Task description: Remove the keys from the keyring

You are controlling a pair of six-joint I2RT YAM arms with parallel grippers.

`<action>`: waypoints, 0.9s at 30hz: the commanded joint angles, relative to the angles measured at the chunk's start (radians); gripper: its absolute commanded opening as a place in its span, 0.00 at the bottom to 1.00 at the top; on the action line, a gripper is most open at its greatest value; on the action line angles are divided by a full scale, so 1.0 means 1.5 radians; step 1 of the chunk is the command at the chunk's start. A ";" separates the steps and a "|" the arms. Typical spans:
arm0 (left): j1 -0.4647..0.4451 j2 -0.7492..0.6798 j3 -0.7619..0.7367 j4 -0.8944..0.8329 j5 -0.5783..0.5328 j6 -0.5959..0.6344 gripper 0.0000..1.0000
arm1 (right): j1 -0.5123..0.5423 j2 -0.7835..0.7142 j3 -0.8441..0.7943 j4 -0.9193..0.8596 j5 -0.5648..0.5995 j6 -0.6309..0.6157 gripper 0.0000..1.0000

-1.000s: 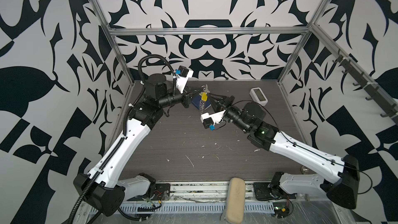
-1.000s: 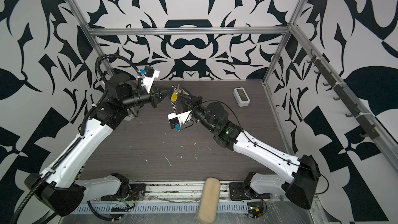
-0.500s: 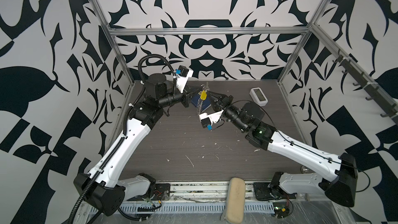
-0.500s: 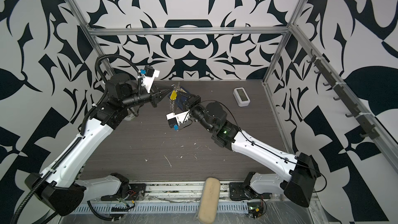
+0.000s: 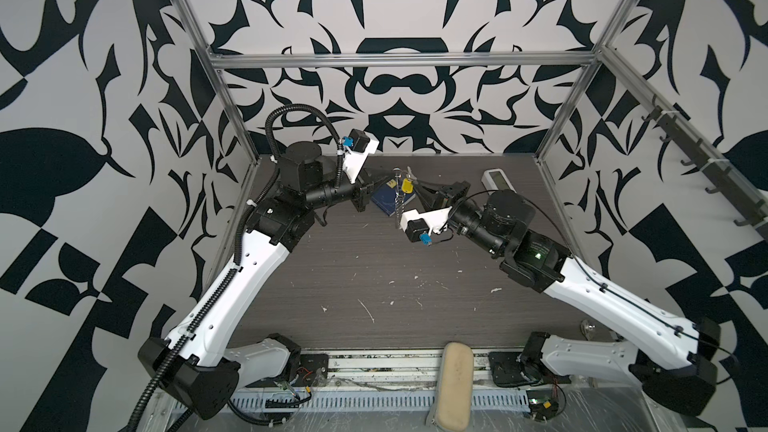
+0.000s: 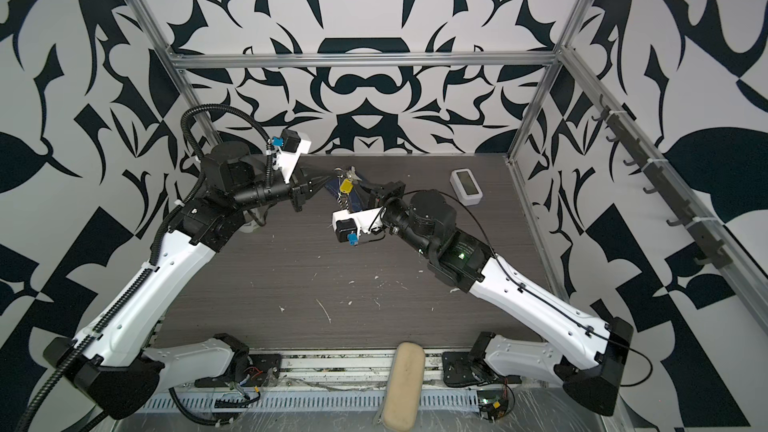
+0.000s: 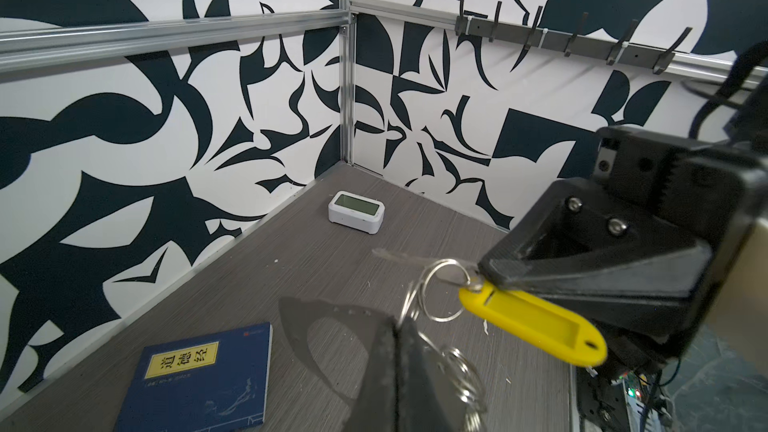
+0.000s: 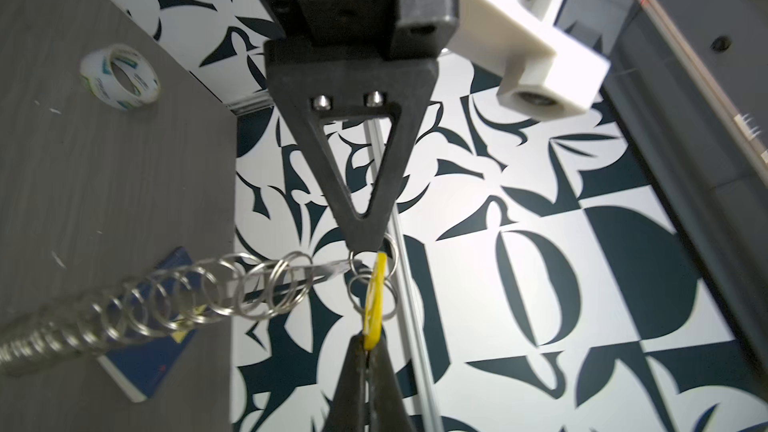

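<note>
Two grippers: the left gripper (image 8: 365, 243) and the right gripper (image 8: 368, 353) are meeting tip to tip in the air, above the back of the tabletop (image 5: 374, 276).
Keys, place: the keys (image 8: 374, 305) are hanging between the two tips. One end is sitting inside the right jaws and the other is reaching up to the left jaws. In both top views they are showing as a yellow spot over the blue book (image 7: 199, 376).
Keys, look: a yellow oblong plastic tag with an open window is showing edge-on in the right wrist view and flat in the left wrist view. A silver ring and a small blurred metal key are hanging at its head.
Keyring, place: the keyring (image 8: 166, 305) is starting at the left tip and trailing away downward.
Keyring, look: many small silver rings are sitting on a thin wire like a chain, blurring at the far end.
Left jaws: they are clenching on the silver rings at the keyring's head; which ring cannot be told.
Right jaws: they are pressing together on the tag's head.
Around: the book is lying flat on the tabletop, a white clock (image 7: 355, 213) is sitting near the back corner, and a tape roll (image 8: 120, 76) is lying by the wall.
</note>
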 commanded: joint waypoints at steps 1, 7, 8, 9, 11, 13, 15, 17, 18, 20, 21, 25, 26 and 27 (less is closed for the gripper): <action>0.010 0.004 0.024 -0.018 -0.028 0.025 0.00 | 0.005 -0.025 0.006 -0.011 -0.025 0.131 0.16; 0.011 -0.001 0.014 -0.018 -0.020 0.037 0.00 | 0.003 -0.038 0.014 -0.023 -0.032 0.194 0.37; 0.011 -0.001 0.012 -0.018 -0.014 0.043 0.00 | 0.003 -0.042 0.018 -0.033 -0.038 0.209 0.38; 0.010 -0.001 0.009 -0.017 -0.008 0.050 0.00 | 0.001 -0.046 0.022 -0.043 -0.046 0.229 0.39; 0.010 -0.002 0.002 -0.013 -0.001 0.061 0.00 | -0.004 -0.057 0.031 -0.061 -0.073 0.280 0.39; 0.011 -0.003 -0.003 -0.013 0.016 0.081 0.00 | -0.017 -0.063 0.046 -0.081 -0.113 0.338 0.41; 0.010 -0.006 -0.012 -0.008 0.025 0.095 0.00 | -0.045 -0.059 0.070 -0.113 -0.181 0.396 0.41; 0.010 -0.010 -0.018 -0.010 0.033 0.119 0.00 | -0.075 -0.054 0.082 -0.123 -0.225 0.445 0.41; 0.011 -0.012 -0.020 -0.012 0.038 0.131 0.00 | -0.092 -0.052 0.084 -0.122 -0.249 0.467 0.41; 0.011 -0.012 -0.022 -0.024 0.046 0.154 0.00 | -0.124 -0.047 0.083 -0.115 -0.295 0.502 0.40; 0.012 -0.011 -0.022 -0.036 0.053 0.170 0.00 | -0.142 -0.043 0.084 -0.114 -0.324 0.517 0.40; 0.012 -0.011 -0.030 -0.076 0.093 0.242 0.00 | -0.172 -0.026 0.076 -0.115 -0.391 0.539 0.39; 0.012 -0.013 -0.039 -0.077 0.102 0.260 0.00 | -0.174 -0.024 0.068 -0.112 -0.406 0.539 0.38; 0.012 -0.016 -0.047 -0.080 0.116 0.281 0.00 | -0.174 -0.023 0.060 -0.109 -0.417 0.540 0.38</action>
